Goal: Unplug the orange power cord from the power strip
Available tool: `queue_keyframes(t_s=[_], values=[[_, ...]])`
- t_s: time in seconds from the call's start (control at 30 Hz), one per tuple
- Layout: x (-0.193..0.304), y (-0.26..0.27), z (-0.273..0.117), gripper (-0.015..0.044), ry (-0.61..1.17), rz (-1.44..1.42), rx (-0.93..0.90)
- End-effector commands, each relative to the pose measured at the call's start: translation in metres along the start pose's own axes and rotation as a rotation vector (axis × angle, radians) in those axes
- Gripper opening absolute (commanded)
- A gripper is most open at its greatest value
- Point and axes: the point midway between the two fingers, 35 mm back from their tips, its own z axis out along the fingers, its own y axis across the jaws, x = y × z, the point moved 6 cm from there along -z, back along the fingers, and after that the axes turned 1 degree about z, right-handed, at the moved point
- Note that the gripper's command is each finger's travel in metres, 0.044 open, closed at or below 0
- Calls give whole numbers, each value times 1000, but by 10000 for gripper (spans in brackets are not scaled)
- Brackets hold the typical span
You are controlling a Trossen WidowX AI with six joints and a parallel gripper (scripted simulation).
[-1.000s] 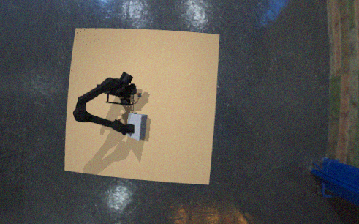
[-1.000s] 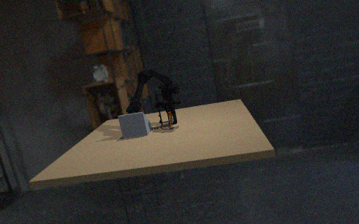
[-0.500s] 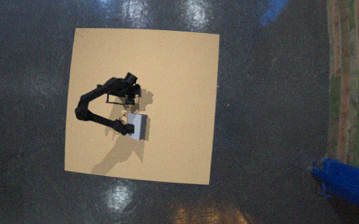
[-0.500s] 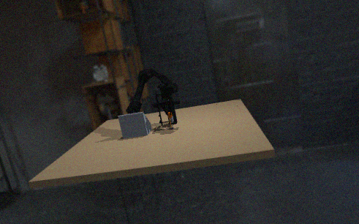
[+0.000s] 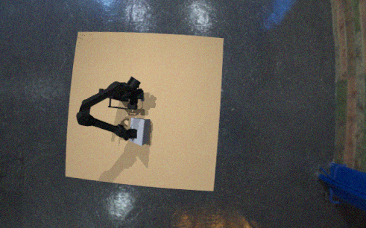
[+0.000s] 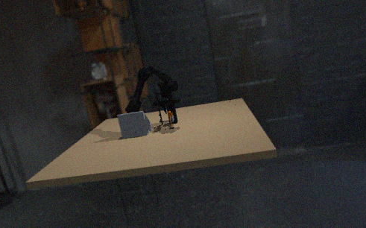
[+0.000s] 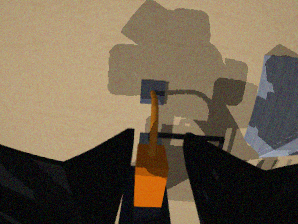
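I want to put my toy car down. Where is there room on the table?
Bare room: the wide table stretch on the far side of the grey box from the arm, and the strip along its edges. Crowded: beside the box, where the tool hangs over the orange plug.
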Motion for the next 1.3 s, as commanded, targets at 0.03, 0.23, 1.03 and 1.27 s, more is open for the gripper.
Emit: queue_keyframes(t_s=[0.03,0.23,1.03,1.27], values=[[3,1,-2,160,1,-6,-6],[12,1,-2,160,1,-6,-6],[41,0,0,160,4,-6,-5],[41,0,9,160,4,-6,-5]])
